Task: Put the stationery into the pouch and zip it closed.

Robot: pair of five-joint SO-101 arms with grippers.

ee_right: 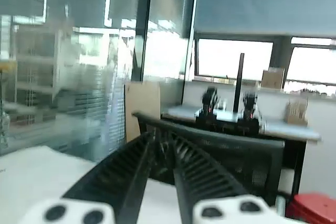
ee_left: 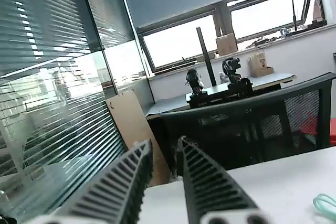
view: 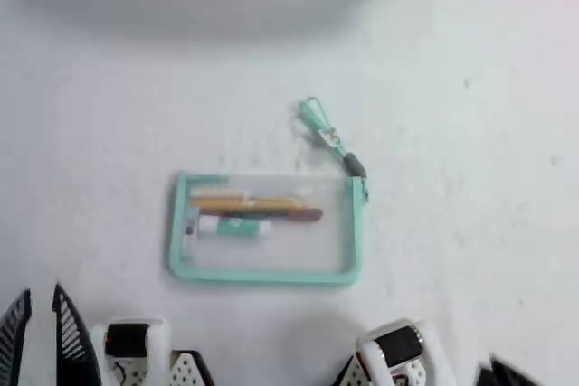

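Clear mint-edged pouch [view: 262, 275] is laid mid-worktop [view: 470, 133], with stationery [view: 256, 210] seen inside and the clip strap [view: 317, 124] trailed off its far right corner. Left gripper [ee_left: 164, 148] is held at the near edge, well apart from the pouch, fingers slightly spread. Right gripper [ee_right: 161, 136] is pressed together.

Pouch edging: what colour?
Mint-green trim around the clear plastic zip pouch; the high view shows it best.
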